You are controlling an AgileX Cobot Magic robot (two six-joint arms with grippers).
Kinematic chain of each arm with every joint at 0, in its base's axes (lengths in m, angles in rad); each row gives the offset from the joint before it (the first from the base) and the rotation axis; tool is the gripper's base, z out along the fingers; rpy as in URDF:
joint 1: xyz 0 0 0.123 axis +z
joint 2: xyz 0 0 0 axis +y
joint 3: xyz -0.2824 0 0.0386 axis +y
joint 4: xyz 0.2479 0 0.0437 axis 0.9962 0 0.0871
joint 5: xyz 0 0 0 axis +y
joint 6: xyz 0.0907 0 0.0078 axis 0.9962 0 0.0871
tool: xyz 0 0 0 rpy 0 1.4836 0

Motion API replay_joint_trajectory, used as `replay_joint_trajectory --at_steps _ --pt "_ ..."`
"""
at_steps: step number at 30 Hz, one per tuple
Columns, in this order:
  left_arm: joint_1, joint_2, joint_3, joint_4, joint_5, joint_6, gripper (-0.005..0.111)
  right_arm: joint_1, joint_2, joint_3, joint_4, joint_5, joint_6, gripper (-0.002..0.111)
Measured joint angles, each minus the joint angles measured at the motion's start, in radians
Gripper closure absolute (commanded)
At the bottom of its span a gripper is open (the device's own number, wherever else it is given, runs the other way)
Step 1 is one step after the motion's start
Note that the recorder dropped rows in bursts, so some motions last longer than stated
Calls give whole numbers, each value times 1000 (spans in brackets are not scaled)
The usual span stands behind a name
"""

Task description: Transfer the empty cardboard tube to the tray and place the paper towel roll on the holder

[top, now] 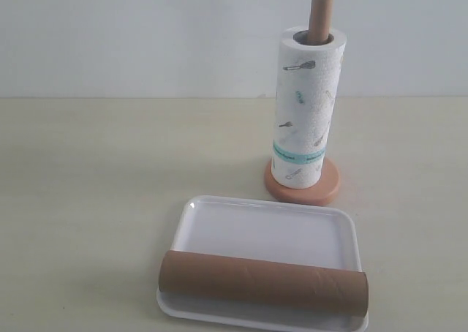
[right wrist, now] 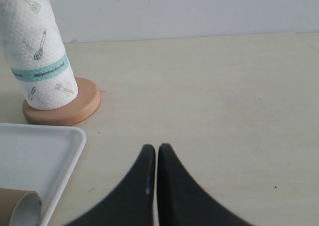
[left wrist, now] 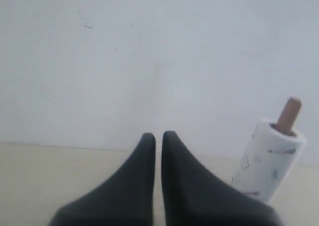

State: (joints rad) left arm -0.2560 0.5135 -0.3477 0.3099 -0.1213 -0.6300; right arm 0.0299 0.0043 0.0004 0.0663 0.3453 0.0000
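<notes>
Table scene, with places given relative to the tray (top: 263,229). The cardboard tube (top: 263,281) lies on its side across the near part of the tray, running almost from one short side to the other. The far part of the tray floor is bare. The paper towel roll (top: 307,112) stands upright on the holder (top: 320,14), just behind the tray's far right corner. The dowel tip pokes out of the core, and the round base sits near the tray's rim without touching it.

Bare table (top: 88,186) lies left of the tray, right of it, and behind its far left part, up to a plain wall (top: 146,32).

The tube hides the near strip of the tray floor, and the tray's near right corner meets the picture's lower edge. The roll covers most of the dowel.

The arms show only in the wrist views. The left gripper (left wrist: 158,136) and right gripper (right wrist: 157,149) each have their fingers pressed together with nothing between them. The right one hangs over table to the right of the tray. The left wrist view is blurred, and its place relative to the tray cannot be told.
</notes>
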Motion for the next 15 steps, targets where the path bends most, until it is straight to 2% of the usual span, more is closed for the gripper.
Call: replay_joint_trajectory --at_steps 2,6,11,15 --pt "61 -130 86 -7 -23 -87 103 0 0 0 0 0 0 107" --pt "119 -327 190 -8 -37 -146 103 0 0 0 0 0 0 107" --pt "128 -481 224 -8 -16 -154 103 0 0 0 0 0 0 107" --pt "128 -509 224 7 50 -129 103 0 0 0 0 0 0 107"
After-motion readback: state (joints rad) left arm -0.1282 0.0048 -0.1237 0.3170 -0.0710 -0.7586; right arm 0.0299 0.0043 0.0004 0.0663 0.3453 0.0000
